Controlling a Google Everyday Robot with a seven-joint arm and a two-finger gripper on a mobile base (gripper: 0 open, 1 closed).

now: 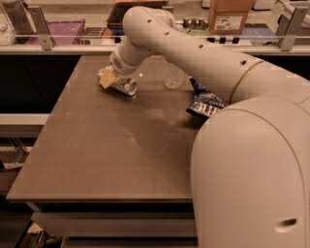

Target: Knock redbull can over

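1. Claw position. The claw (108, 78) is at the far left part of the bench (97, 160), low over the surface. The white arm (193, 48) reaches to it from the right, and its large rear housing fills the near-right part of the view.

2. Claw state. Whether the claw is released or clenched cannot be determined: it sits directly against the can, and the contact area is hidden.

3. Task object. The redbull can (125, 87) is directly at the claw, touching it on its right and near side.
   - The can is not upright. Its long axis runs close to the bench surface.
   - The shiny round end faces right, toward the near edge.
   - The opposite end shows just past the claw's left side.
   - Whether the can body rests fully on the bench cannot be determined.

4. Other objects, relative to the claw.
   - A clear plastic water bottle (173, 75) stands upright to the right of the claw, apart from the can. The arm covers its upper part.
   - A blue snack bag (206, 102) lies farther right and nearer than the claw, beyond the bottle, partly under the arm.
   - A cardboard box (229, 14) is well behind and to the right of the claw, beyond the far edge of the bench.
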